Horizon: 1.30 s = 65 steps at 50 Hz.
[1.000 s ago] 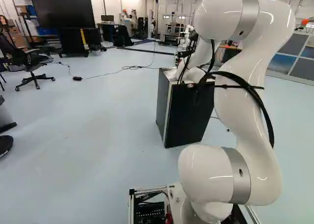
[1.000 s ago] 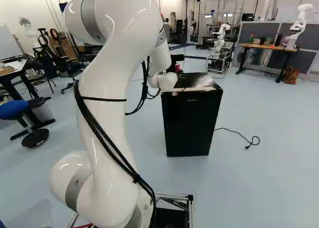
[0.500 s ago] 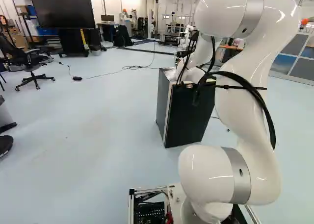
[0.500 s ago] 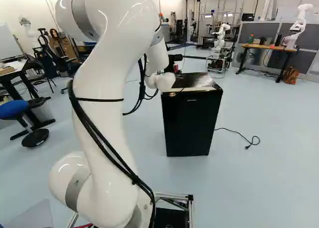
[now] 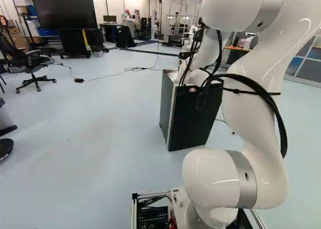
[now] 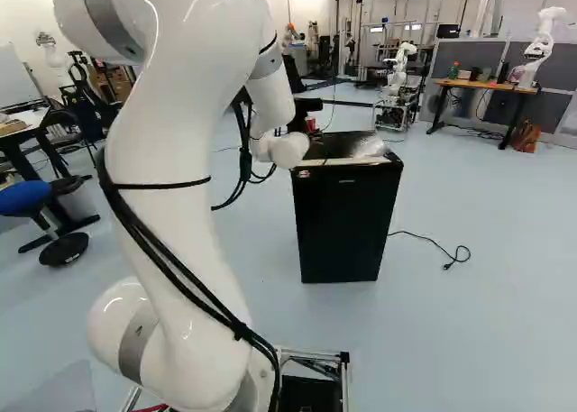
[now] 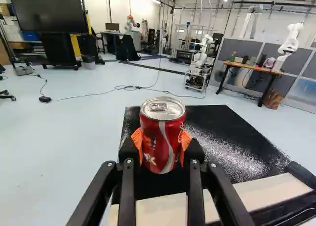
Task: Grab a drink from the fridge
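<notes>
Gripper (image 6: 305, 113): clamped on the can, and in the wrist view we see its orange pads (image 7: 186, 140) pressing from two sides.
Can (image 7: 162, 137): red with a silver top, upright between our fingers, tab in place; the wrist view sets it against the dark fridge top, and we cannot tell whether its base touches that surface.
Fridge (image 6: 347, 218): black, upright on the floor ahead of our base, with a pale strip along the front of its top and a speckled, shiny patch on that top.
Arm (image 6: 176, 151): ours, white, rising from its joint and bending over toward the fridge, black cables strapped along it; its wrist is close to the fridge's top edge in the right base view.
Cord (image 6: 424, 238): on the floor just beside the fridge, its plug end at the right of the right base view.
Table (image 7: 254, 68): well beyond the fridge, carrying small things, with another robot (image 7: 289, 47) at its end.
Screen (image 5: 64, 11): large and dark, at the far left of the left base view, where we also find an office chair (image 5: 31, 61) near it.
Stool (image 6: 27, 196): blue-seated, at the left of the right base view.
</notes>
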Available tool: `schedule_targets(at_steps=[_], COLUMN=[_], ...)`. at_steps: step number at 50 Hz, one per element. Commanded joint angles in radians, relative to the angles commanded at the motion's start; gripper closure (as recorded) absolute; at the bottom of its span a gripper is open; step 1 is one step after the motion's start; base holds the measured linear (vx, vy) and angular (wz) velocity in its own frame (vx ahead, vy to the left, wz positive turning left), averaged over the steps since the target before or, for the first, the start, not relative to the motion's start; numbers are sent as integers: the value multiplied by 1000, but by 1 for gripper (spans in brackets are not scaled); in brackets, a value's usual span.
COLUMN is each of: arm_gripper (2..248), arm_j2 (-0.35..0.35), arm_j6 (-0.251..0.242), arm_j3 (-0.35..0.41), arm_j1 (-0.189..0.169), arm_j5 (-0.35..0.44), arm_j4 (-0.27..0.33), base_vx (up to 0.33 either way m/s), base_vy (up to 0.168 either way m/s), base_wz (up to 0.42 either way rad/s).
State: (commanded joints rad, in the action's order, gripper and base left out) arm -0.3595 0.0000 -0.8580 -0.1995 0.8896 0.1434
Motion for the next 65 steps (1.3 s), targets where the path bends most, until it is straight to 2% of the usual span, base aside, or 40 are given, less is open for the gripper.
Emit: schedule_targets(at_steps=[17, 45, 65], arm_gripper=[156, 156, 156], arm_j2=[109, 335, 468], arm_j6=[0, 0, 0], arm_j3=[132, 404, 564], arm_j1=[34, 105, 146], arm_j5=[-3, -9, -12], arm_j4=[-25, -75, -105], base_vx=[0, 0, 0], base_vy=[0, 0, 0], base_wz=[0, 0, 0])
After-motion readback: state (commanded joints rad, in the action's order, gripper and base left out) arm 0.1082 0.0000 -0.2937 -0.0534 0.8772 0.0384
